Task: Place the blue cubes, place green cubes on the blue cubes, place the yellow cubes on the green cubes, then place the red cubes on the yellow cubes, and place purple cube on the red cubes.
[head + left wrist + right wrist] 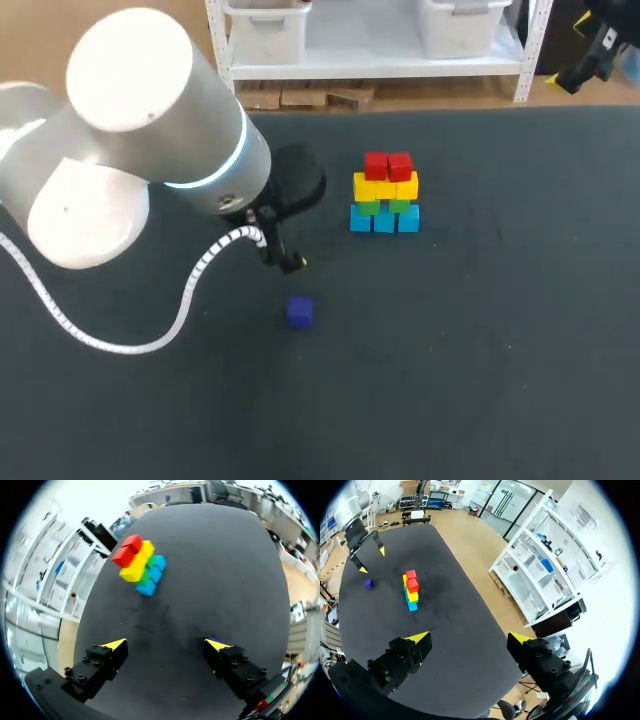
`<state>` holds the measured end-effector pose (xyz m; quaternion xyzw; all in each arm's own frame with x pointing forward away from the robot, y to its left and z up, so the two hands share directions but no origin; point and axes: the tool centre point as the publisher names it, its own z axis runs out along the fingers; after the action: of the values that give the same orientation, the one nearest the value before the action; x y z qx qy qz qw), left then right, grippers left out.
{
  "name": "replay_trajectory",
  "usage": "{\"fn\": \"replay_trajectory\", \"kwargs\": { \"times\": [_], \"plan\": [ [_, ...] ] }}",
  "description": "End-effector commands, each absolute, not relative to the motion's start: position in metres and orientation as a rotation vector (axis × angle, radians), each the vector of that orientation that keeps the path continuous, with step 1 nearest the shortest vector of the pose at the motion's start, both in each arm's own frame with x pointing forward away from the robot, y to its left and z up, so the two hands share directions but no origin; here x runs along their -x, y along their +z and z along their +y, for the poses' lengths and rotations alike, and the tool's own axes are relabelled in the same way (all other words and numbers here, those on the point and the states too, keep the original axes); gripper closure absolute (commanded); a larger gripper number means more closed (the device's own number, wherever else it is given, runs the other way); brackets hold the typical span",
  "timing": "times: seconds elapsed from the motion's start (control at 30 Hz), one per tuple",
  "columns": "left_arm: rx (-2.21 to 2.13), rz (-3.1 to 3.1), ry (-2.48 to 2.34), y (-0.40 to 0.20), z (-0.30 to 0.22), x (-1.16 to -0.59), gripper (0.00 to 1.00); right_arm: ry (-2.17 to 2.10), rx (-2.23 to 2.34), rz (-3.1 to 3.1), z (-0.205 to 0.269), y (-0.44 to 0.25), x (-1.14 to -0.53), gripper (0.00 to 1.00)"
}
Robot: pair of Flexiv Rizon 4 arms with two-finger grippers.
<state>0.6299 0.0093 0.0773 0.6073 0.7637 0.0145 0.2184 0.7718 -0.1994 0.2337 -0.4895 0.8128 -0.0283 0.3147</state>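
Note:
A stack of cubes stands on the dark table: blue cubes at the bottom, then green, yellow and two red cubes on top. A single purple cube lies alone nearer the front. My left gripper hangs open above the table, and the purple cube peeks out beside one of its fingers. The stack lies ahead of it. In the head view the left arm hides most of that gripper. My right gripper is open and empty, far from the stack.
The left arm's big white elbow and its striped cable cover the table's left part in the head view. From the right wrist view I see the left gripper close to the purple cube.

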Motion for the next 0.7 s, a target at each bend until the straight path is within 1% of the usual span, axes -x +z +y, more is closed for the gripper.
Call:
{"fn": "replay_trajectory", "kwargs": {
  "times": [0.03,0.27,0.7],
  "plan": [
    [-1.792,2.064,-0.032,0.074,0.008,-0.618,0.00,-0.078,1.287,2.141,-0.200,0.234,-0.770,0.00],
    [-1.970,2.050,-0.190,0.054,0.005,-0.603,0.00,-0.078,1.287,2.141,-0.200,0.234,-0.770,0.00],
    [-2.132,2.097,-0.137,0.030,-0.006,-0.586,0.00,-0.078,1.287,2.141,-0.200,0.234,-0.770,0.00]
  ]
}}
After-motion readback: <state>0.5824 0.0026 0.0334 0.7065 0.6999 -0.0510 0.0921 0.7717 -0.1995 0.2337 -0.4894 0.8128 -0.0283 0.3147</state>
